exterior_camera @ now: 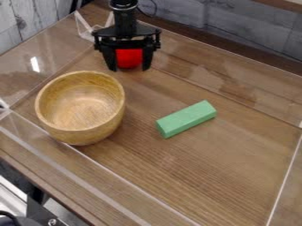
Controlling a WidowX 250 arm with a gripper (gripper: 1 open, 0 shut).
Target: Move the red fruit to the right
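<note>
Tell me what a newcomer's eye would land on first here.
Probably the bowl, big, round and wooden, at the left of the picture. Next, the bright red fruit near the top, with the black gripper over it, and the green block lying alone on the wooden table, right of the bowl.

My wooden table (224,166) carries a round wooden bowl (80,108) at the left and a green rectangular block (186,118) right of it, the two apart; a red fruit (130,59) is farther back.
</note>
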